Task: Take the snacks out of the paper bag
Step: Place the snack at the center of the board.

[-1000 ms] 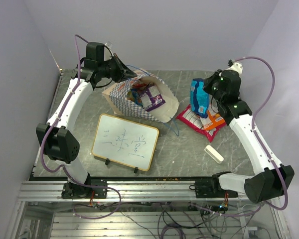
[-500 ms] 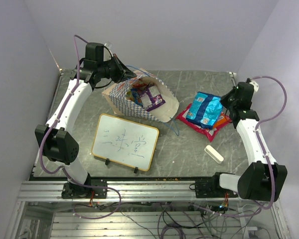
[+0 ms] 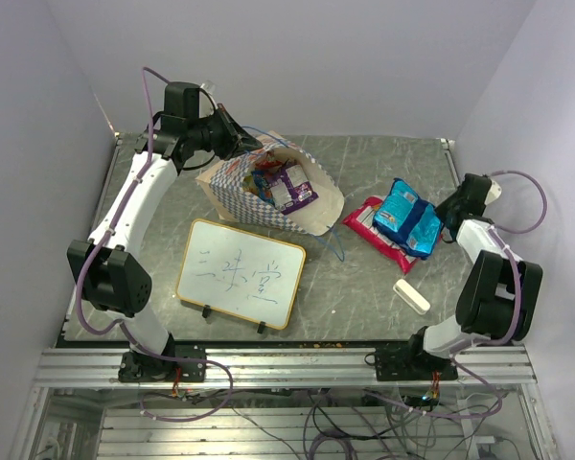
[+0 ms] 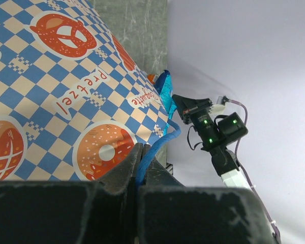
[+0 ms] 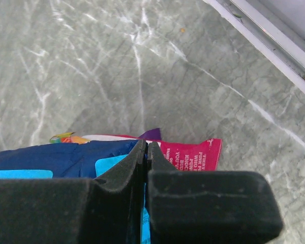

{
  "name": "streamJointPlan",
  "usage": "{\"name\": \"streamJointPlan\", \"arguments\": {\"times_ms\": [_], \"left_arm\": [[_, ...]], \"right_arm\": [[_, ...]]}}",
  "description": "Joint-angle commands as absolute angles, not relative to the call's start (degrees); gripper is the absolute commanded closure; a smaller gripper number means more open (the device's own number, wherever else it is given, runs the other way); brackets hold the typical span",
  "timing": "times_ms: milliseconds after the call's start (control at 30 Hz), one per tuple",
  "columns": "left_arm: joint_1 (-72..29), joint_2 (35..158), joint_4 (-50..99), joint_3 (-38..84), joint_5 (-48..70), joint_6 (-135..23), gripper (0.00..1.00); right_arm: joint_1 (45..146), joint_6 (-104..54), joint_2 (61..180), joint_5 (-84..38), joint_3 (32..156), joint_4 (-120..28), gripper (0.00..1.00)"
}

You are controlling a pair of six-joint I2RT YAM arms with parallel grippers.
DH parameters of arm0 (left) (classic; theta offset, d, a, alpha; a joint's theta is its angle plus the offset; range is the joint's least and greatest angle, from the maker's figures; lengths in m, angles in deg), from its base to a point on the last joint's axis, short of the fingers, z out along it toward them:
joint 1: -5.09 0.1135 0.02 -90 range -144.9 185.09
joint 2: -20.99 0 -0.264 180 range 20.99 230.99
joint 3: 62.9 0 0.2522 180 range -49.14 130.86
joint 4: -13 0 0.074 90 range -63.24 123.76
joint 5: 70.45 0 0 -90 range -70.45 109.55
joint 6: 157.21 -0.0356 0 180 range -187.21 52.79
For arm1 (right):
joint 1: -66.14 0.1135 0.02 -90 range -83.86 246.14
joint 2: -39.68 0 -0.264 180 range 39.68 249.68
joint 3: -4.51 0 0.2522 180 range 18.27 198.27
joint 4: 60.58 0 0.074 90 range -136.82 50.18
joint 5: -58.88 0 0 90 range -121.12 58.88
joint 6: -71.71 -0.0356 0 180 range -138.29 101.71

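Observation:
The paper bag (image 3: 268, 196) lies on its side at the table's back left, its mouth open to the right, with a purple packet (image 3: 292, 187) and other snacks inside. My left gripper (image 3: 238, 144) is shut on the bag's blue cord handle (image 4: 160, 144) at the bag's back edge. My right gripper (image 3: 448, 217) is shut on the edge of a blue-teal packet (image 3: 408, 218). That packet (image 5: 51, 162) lies over a red-white-orange packet (image 3: 374, 230) on the table right of the bag. The red packet also shows in the right wrist view (image 5: 190, 154).
A framed whiteboard (image 3: 241, 272) with writing stands at the front left. A white eraser block (image 3: 411, 296) lies near the front right. A loose blue cord (image 3: 335, 244) trails from the bag's mouth. The table's right rim (image 5: 264, 38) runs close to my right gripper.
My right arm has swung right and lowered the blue-teal packet from upright in the air onto the red packet. The left arm and bag have not moved.

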State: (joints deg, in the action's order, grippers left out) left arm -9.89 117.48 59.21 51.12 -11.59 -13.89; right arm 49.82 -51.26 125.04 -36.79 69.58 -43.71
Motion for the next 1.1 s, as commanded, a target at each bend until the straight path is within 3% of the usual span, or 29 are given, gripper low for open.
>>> {"name": "streamJointPlan", "arguments": {"times_ms": [0,267,433,600,833,1067], "left_arm": [[-9.8,116.3,58.5,51.3,-12.2,-14.6,0.93],[-9.8,116.8,58.5,52.1,-12.8,-15.2,0.93],[-10.2,117.4,57.9,52.3,-14.2,-15.3,0.93],[-12.2,118.6,57.6,53.5,-14.7,-15.4,0.93],[-14.8,120.1,58.3,55.6,-14.4,-16.0,0.93],[-15.2,120.1,58.6,55.5,-14.2,-16.1,0.93]], "right_arm": [[48.3,-51.2,128.4,-36.1,69.4,-48.5,1.0],[48.3,-51.3,126.3,-35.6,68.2,-48.6,1.0],[48.3,-50.3,124.6,-34.9,71.6,-44.9,0.74],[48.3,-49.3,122.2,-33.5,75.3,-40.8,0.56],[50.2,-47.0,119.0,-31.3,80.3,-37.5,0.42],[58.9,-37.7,117.6,-27.4,80.4,-38.6,0.37]]}}
